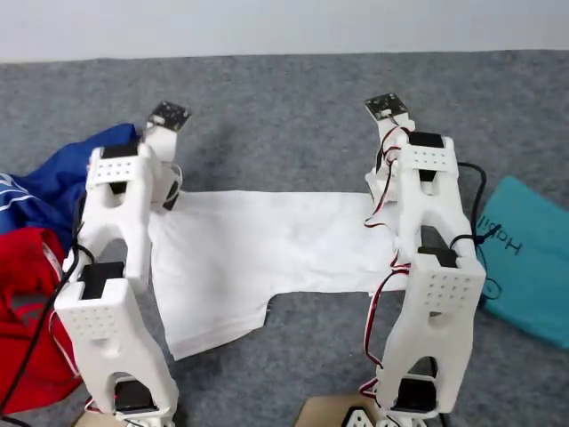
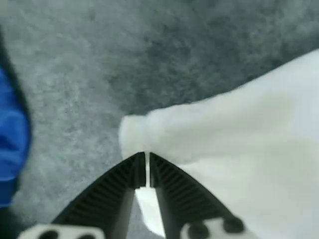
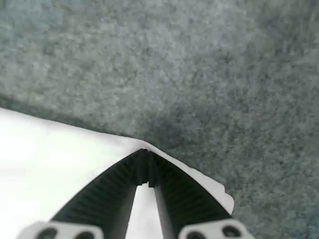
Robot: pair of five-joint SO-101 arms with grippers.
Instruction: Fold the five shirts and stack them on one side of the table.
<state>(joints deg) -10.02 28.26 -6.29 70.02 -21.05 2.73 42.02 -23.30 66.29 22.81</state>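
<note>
White shirt (image 1: 267, 249) corners between both jaws

Soft, even light falls from above on the table (image 1: 293, 98), and the high view is bright with no hard highlights. The arms (image 1: 116, 231) throw only faint, soft-edged shadows beside them. The shirt (image 1: 267, 253) is so bright that its folds show only as pale grey hints. In the left wrist view it glares almost flat white, and a dark shadow lies on the table just past its edge. In the right wrist view a similar shadow band runs along its edge.
</note>
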